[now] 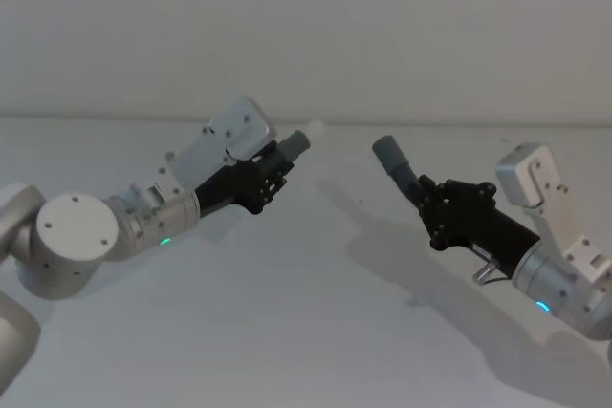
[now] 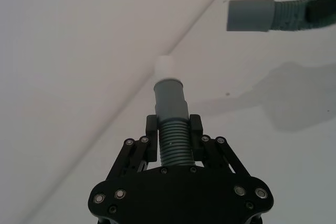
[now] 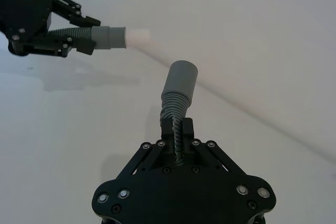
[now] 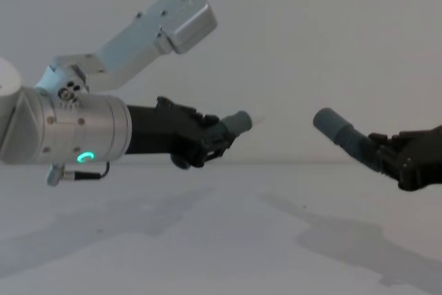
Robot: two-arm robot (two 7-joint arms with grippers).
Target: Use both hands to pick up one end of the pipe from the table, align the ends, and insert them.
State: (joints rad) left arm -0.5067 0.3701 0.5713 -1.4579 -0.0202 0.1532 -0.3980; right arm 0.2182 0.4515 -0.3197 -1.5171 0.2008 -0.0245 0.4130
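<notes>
Both hose pieces are held up off the white table (image 1: pixel 287 332). My left gripper (image 1: pixel 271 171) is shut on the corrugated part of the pipe piece with the white tip (image 1: pixel 313 129); its grey cuff (image 2: pixel 169 98) sticks out past the fingers. My right gripper (image 1: pixel 427 200) is shut on the other pipe piece, whose plain grey cuff (image 1: pixel 390 155) points up and left. In the chest view the white tip (image 4: pixel 260 119) and the grey cuff (image 4: pixel 330 125) face each other across a gap, not touching and not in line. The right wrist view shows the cuff (image 3: pixel 180 80) below the white tip (image 3: pixel 137 37).
The table's far edge (image 1: pixel 430 122) meets a plain pale wall. Shadows of both arms fall on the tabletop (image 4: pixel 228 240) beneath them.
</notes>
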